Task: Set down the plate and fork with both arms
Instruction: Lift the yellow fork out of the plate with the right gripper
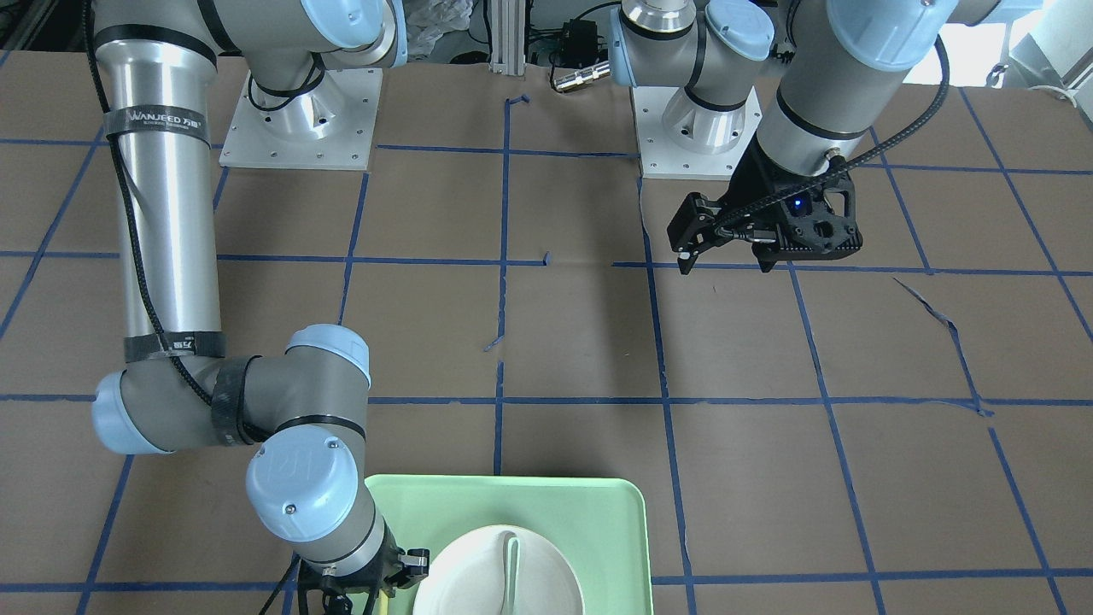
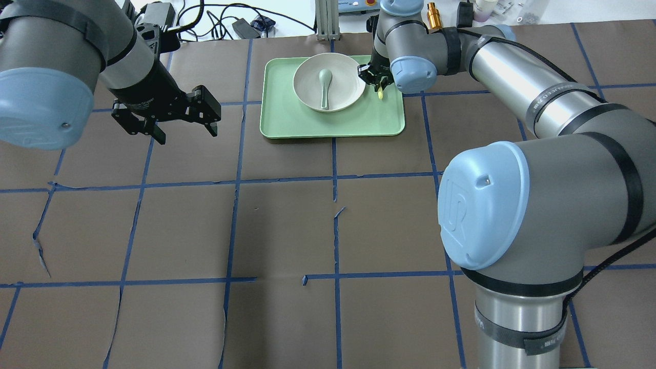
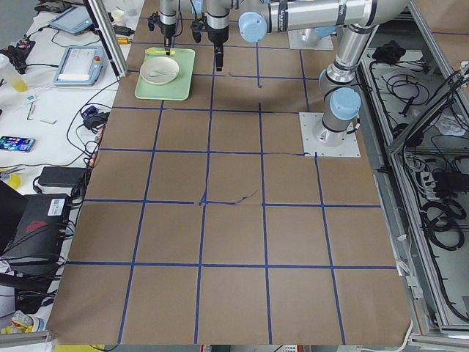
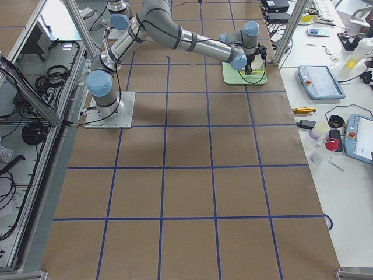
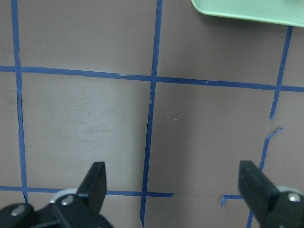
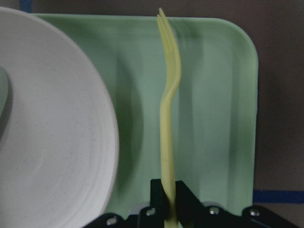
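Holding one spoon [image 2: 324, 82], one plate [image 2: 305, 96] is seen on one tray [image 2: 333, 125]. One fork [image 6: 167, 118] is clamped in the right jaws; the left jaws are apart.

Both arms: silver-grey tubular links, light-blue joint caps. Right arm [image 1: 162, 213]: black strap [image 1: 158, 120] with lettering, black cable [image 1: 135, 256] along the link, end cap [image 1: 299, 487], small screws. Left arm [image 1: 811, 94]: black ribbed cable [image 1: 945, 77] to wrist. Left claw [image 1: 726, 265]: black, blue light lit. White bolted base plates [image 1: 295, 128]

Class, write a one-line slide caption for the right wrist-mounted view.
Right gripper pinches yellow fork over green tray, beside white plate.
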`<state>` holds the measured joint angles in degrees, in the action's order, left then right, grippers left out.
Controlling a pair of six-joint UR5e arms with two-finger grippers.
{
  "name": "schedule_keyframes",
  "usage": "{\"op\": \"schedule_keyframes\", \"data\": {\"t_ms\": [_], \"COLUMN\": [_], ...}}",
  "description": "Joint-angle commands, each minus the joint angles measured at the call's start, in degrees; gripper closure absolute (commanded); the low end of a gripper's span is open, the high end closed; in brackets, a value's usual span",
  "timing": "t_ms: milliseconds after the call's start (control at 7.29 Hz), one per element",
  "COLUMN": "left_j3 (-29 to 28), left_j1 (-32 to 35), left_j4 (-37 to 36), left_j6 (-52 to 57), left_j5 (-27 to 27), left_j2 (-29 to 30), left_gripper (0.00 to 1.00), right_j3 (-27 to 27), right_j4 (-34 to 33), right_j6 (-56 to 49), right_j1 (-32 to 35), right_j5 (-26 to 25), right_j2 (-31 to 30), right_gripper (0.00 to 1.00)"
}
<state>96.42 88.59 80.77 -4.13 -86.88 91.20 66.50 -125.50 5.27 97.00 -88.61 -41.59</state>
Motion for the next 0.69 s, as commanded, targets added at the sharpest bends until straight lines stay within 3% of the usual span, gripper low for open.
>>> {"op": "schedule_keyframes", "data": {"t_ms": [0,274,549], "left_j3": [0.1,0.1,0.1], "left_j1": [0.0,0.0,0.0], "left_j4": [0.0,0.0,0.0], "left_j6": [0.0,0.0,0.0], "left_j5": [0.0,0.0,0.0], "left_j2": [0.0,0.1,0.1], "left_gripper": [0.0,0.0,0.0], "right_j3": [1.6,7.5,18.5], "right_j4": [0.0,0.1,-2.0], "right_j6": [0.3,-0.7,-0.8], "right_j1": [-0.4,-0.4,-0.8], "right_j5": [0.0,0.0,-0.3], "right_j2": [-0.5,-5.9,-14.9], "right_gripper": [0.01,0.0,0.0]}}
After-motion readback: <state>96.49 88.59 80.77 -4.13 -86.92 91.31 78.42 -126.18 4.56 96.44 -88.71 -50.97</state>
